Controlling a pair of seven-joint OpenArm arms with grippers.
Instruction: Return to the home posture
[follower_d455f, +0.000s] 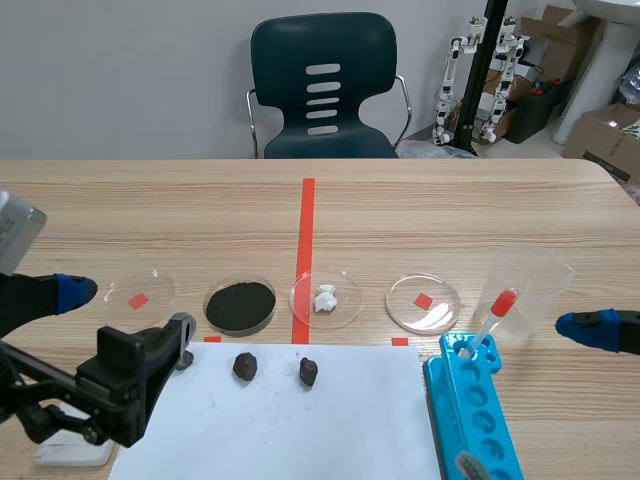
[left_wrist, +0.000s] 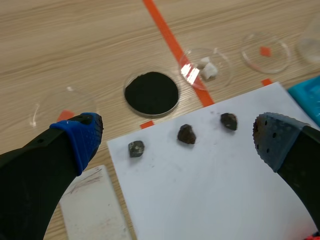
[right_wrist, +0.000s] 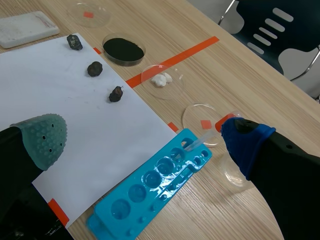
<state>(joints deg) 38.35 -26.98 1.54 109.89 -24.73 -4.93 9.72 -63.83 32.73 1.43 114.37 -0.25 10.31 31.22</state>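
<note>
- Wooden table (follower_d455f: 480, 200): far edge lies well beyond a row of four dishes (follower_d455f: 442, 312).
- White sheet (right_wrist: 75, 100): at the near edge.
- My left gripper (left_wrist: 177, 138): jaws wide, empty, near three dark stones (left_wrist: 229, 121).
- My right gripper (right_wrist: 142, 137): jaws wide, empty, right of the sheet; blue tray (right_wrist: 150, 190) and beaker (follower_d455f: 530, 275) near.

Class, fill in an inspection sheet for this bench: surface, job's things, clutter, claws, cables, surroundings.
Surface: light wooden table with orange-red tape marks; white paper sheet on it.
Job's things: three dark rocks on the paper; four clear round dishes, one holding black powder, one white lumps; blue plastic well tray; clear beaker; red-capped pipette; white slab.
Clutter: nothing seen.
Claws: left claw and right claw open, empty.
Cables: nothing seen.
Surroundings: dark chair, cardboard boxes.
</note>
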